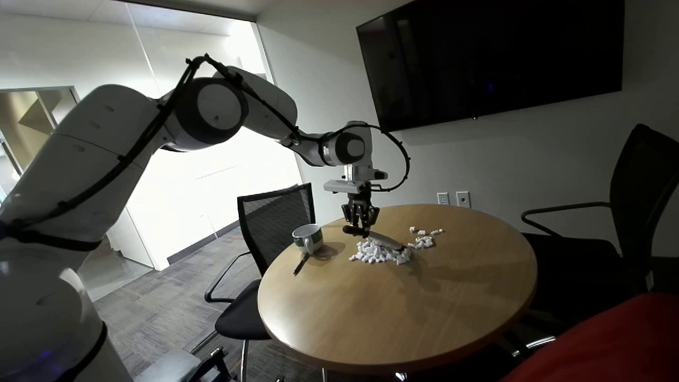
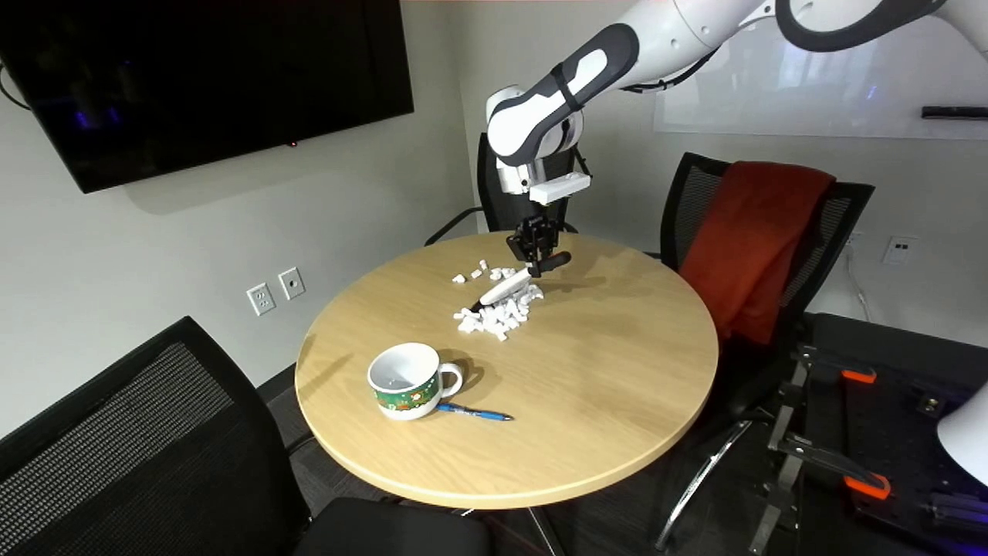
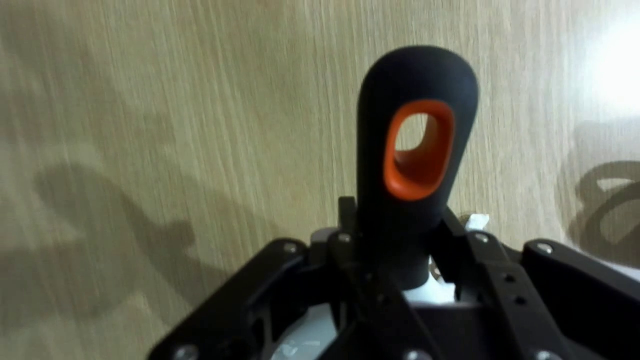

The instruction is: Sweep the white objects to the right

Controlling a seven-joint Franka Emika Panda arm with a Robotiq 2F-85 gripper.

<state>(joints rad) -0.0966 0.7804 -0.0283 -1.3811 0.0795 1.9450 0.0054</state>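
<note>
Round wooden table [image 1: 345, 318] is serving as work surface. White pieces [image 2: 505, 311] are lying there in main heap, smaller scatter [image 1: 423, 242] resting just beside. Tool [image 2: 509, 286] is slanting down along heap, on side nearest scatter, probably for pushing pieces with its low end; contact unclear. Gripper [image 3: 398, 220] is pinching tool's black handle [image 3: 410, 215], apparently for steering. Mug [image 2: 405, 394] is standing well apart, pen [image 2: 475, 413] lying just beside it, both likely falling outside sweep path.

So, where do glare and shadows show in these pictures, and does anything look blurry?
Wrist view: white glare at upper right on the pale wood-grain tabletop, dark shadows on both sides, the black jointed pincer slightly soft. Both exterior views: a shadow beside the white green-banded round mug.
</note>
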